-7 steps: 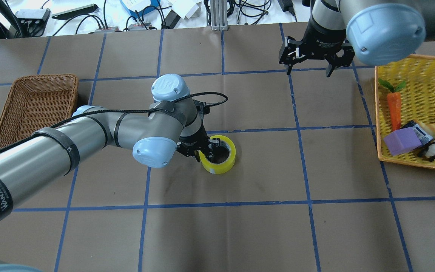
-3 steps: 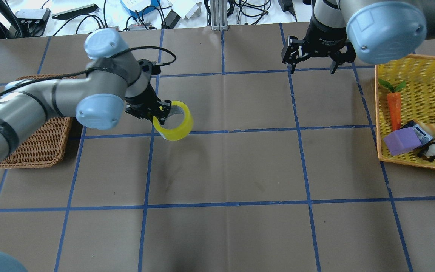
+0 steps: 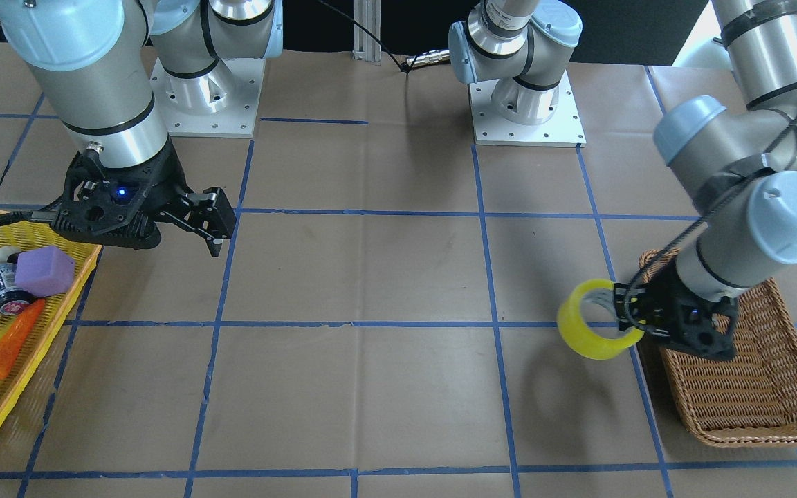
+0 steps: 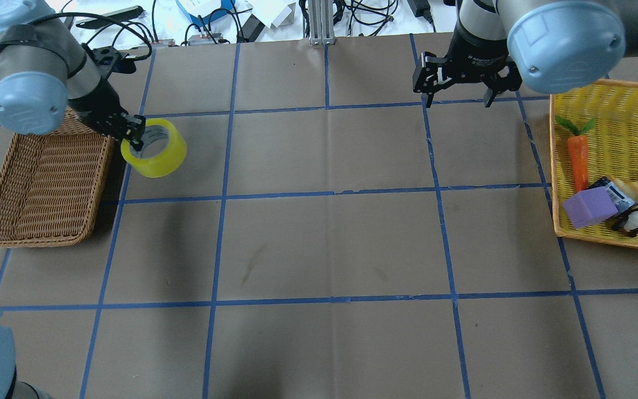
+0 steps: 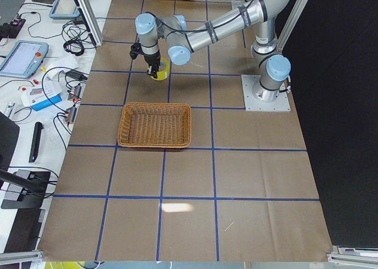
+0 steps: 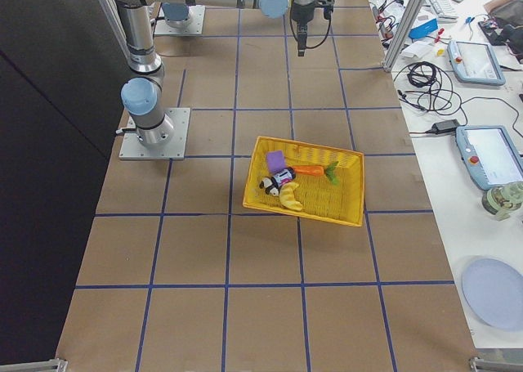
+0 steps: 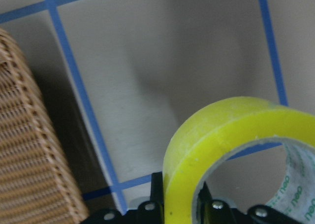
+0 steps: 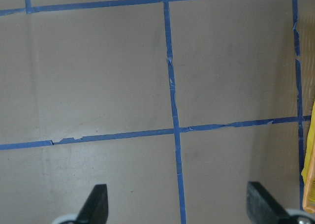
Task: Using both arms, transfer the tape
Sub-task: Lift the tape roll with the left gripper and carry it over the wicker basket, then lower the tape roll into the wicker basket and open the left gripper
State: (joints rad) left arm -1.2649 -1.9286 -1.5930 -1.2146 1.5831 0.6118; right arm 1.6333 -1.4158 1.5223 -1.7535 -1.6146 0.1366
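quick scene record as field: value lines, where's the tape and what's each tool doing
held object: tape, lifted off the table
tape position: beside the brown wicker basket, not over it
left arm: left tool shut on the tape's wall, one finger inside the ring
right arm: right tool open and empty, above bare table near the yellow basket
yellow basket contents: carrot, purple block, other small items
handover: not yet done

The table (image 4: pixel 330 249) is covered in brown paper and divided into squares by blue lines (image 4: pixel 324 194). A white bench (image 6: pixel 441 257) strewn with cables (image 6: pixel 425 73) is set alongside it.
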